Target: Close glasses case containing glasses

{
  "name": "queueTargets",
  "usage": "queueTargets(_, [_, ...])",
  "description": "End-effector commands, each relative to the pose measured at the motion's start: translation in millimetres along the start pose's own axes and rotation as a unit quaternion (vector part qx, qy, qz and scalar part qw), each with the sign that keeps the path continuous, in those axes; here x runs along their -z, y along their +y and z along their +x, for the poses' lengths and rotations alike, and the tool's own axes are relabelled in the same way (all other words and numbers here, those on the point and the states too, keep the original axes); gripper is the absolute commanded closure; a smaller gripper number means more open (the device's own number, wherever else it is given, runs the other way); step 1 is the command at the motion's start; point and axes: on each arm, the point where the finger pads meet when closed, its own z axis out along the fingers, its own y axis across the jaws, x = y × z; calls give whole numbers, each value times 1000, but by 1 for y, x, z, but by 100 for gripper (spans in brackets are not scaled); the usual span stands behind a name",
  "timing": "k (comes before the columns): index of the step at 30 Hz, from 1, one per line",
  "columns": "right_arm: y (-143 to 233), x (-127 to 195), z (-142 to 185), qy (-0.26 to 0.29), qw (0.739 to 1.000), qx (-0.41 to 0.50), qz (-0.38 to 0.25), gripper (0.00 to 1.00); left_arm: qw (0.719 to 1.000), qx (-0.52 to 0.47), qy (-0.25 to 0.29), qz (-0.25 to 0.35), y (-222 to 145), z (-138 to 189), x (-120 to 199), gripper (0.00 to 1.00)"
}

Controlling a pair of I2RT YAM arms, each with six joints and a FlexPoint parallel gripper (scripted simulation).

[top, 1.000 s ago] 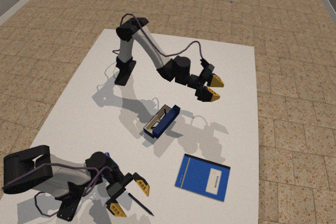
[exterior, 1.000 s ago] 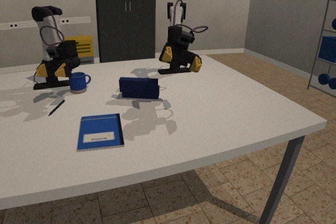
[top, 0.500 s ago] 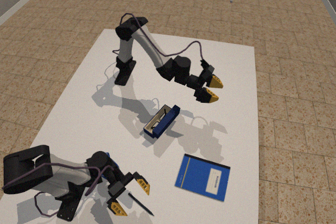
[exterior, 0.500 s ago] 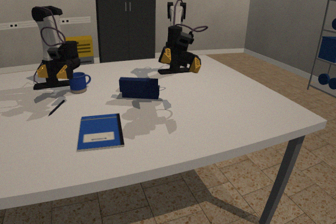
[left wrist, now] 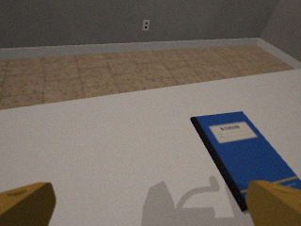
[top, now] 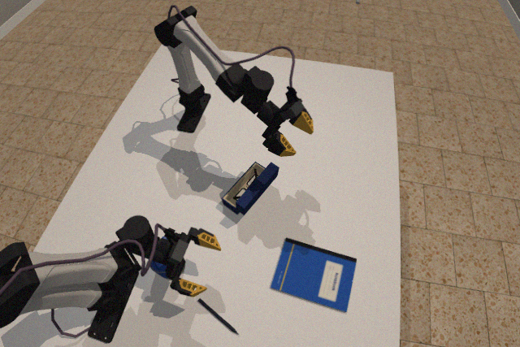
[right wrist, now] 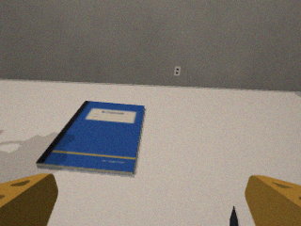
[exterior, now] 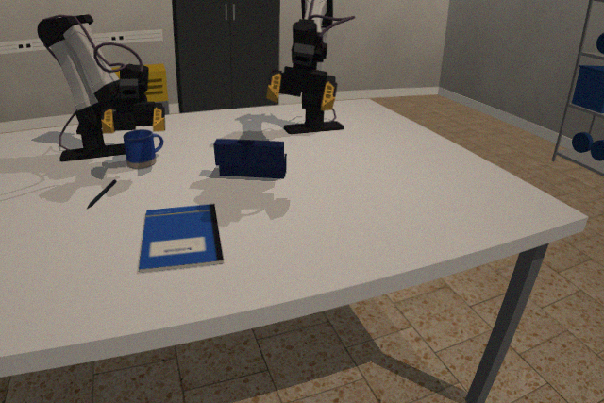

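The dark blue glasses case (top: 229,205) lies on the table with its lid (top: 259,188) (exterior: 251,159) open, standing up along one long side. The glasses (top: 240,193) lie inside on the light lining, partly hidden by the lid. My left gripper (top: 302,141) (exterior: 299,104) (left wrist: 150,190) is open and empty, raised above the table beyond the case in the top view. My right gripper (top: 212,268) (exterior: 133,129) (right wrist: 151,184) is open and empty, above the table on the mug and pen side of the case. Neither touches the case. Both wrist views miss the case.
A blue notebook (top: 306,271) (exterior: 180,230) (left wrist: 245,157) (right wrist: 103,137) lies flat on the lid side of the case. A blue mug (top: 159,268) (exterior: 139,147) stands close below the right arm. A dark pen (top: 218,317) (exterior: 101,194) (right wrist: 233,217) lies near the right gripper.
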Motion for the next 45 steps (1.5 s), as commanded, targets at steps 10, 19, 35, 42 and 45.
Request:
queueTargets(10, [111, 50, 26, 135, 931, 95, -325, 0, 966, -101, 233, 43, -38, 63, 64, 0])
queueTargets(19, [160, 72, 27, 167, 866, 124, -454, 0, 917, -160, 357, 73, -66, 95, 104, 0])
queueTargets(35, [183, 68, 21, 174, 849, 128, -483, 0, 897, -195, 382, 104, -100, 93, 120, 0])
queueTargets(42, [184, 70, 17, 169, 849, 125, -485, 0, 898, -195, 382, 104, -100, 93, 120, 0])
queueTargets(45, [184, 70, 17, 169, 849, 125, -485, 0, 898, -195, 382, 104, -100, 93, 120, 0])
